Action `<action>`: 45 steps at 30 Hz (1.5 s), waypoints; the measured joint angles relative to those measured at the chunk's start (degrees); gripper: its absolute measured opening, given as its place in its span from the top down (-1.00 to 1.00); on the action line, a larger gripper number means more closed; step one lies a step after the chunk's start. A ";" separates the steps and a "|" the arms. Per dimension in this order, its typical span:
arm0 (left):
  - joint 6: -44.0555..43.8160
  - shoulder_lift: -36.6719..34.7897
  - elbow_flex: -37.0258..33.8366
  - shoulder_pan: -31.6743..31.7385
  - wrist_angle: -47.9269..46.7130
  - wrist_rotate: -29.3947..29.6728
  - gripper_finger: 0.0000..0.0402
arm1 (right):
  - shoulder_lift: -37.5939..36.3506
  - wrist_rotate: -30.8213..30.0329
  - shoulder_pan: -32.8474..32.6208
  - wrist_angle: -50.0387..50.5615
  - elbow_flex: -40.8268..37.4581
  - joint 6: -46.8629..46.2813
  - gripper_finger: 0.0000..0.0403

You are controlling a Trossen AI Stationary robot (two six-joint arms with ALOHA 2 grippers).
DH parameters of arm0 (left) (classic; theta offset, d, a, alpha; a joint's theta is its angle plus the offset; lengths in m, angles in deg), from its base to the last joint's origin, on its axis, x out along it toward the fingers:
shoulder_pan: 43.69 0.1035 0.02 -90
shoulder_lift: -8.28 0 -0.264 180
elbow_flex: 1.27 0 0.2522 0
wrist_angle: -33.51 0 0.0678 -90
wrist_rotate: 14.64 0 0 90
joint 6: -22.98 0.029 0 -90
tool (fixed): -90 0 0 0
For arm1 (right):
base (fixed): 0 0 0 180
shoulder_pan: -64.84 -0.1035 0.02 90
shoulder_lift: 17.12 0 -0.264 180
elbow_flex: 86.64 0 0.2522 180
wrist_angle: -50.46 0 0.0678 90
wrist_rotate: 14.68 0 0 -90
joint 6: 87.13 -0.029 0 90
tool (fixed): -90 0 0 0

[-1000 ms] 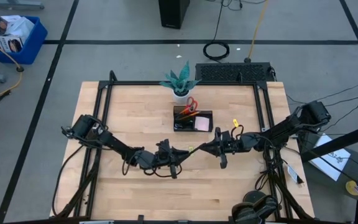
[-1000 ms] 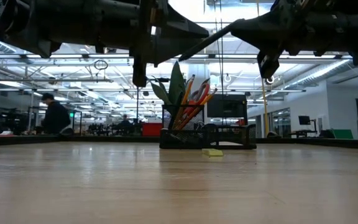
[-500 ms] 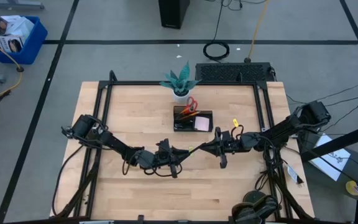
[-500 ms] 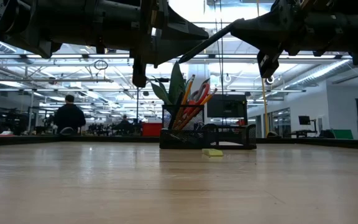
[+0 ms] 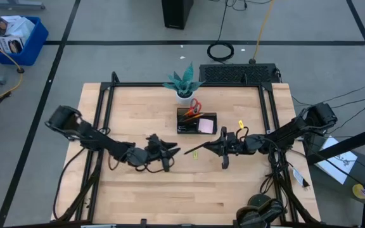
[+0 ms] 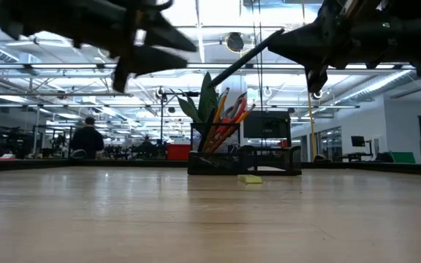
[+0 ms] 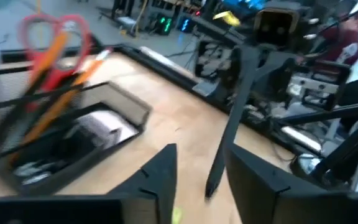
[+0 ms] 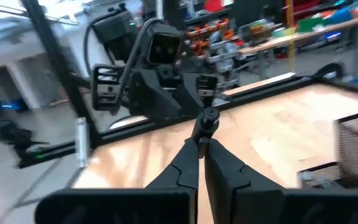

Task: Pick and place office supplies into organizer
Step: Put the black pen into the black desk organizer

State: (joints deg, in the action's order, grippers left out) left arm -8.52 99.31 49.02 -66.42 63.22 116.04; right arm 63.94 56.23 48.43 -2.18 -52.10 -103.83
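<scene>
While right claw (image 5: 211, 144) clamps black pen (image 5: 198, 148), left claw (image 5: 170, 151) gapes empty beside.

A lab: wooden table (image 5: 144, 196), taped floor (image 5: 106, 42), shelving, fluorescent ceiling lights (image 6: 64, 88)

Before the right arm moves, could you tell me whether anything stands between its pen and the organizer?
Nothing visible does. The right gripper is shut on the black pen, and only bare wood lies between it and the organizer. The yellow-green clip lies on the pen's other side, and the left gripper is off to the side.
</scene>
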 joint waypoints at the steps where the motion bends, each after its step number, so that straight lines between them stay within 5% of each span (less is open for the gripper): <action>1: -0.77 -1.83 -1.31 -0.27 -1.29 0.41 0.28 | 0.00 -0.85 0.00 0.41 0.39 0.82 0.98; 14: -4.25 -14.61 -12.08 -1.85 -1.32 3.46 0.03 | 0.00 -16.86 3.78 23.12 18.88 21.41 0.98; 24: -4.31 -14.59 -12.12 -2.22 -1.91 2.37 0.02 | 1.45 -16.89 14.86 48.79 32.02 19.25 0.98; 45: -5.04 -14.57 -12.14 -2.18 -3.03 2.28 0.03 | 16.36 -4.52 23.65 54.64 38.72 12.82 0.98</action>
State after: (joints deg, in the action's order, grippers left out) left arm -13.55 84.74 36.87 -68.59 60.20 118.32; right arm 80.30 51.71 72.09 52.46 -13.38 -91.00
